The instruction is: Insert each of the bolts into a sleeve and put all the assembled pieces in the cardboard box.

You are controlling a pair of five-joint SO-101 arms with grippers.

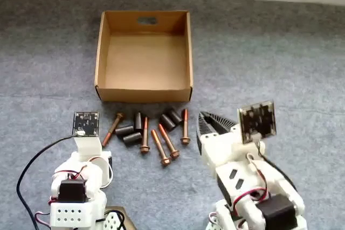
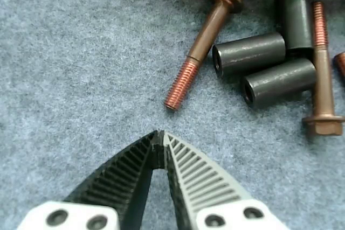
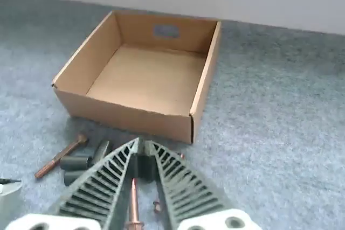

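Two grippers, both bare. Your left gripper (image 2: 160, 137) hangs low over the grey carpeted table (image 2: 64, 52), its ribbed fingers pressed together at the tips and holding nothing. Nearest ahead of it lies a copper-coloured flanged bolt (image 2: 202, 44), threaded end toward the tips, just beside two dark cylindrical metal sleeves (image 2: 249, 53) lying side by side. Your right gripper (image 3: 141, 146) is likewise closed and empty, near the other end of the scatter, pointing toward the brown open-topped cardboard box (image 3: 129, 117). Five bolts and five sleeves lie loose in front of the box, none mated, and the box holds nothing. You are at the first pick, I judge: part the left fingers, drop onto that nearest bolt's shank, and have the right gripper take a sleeve.
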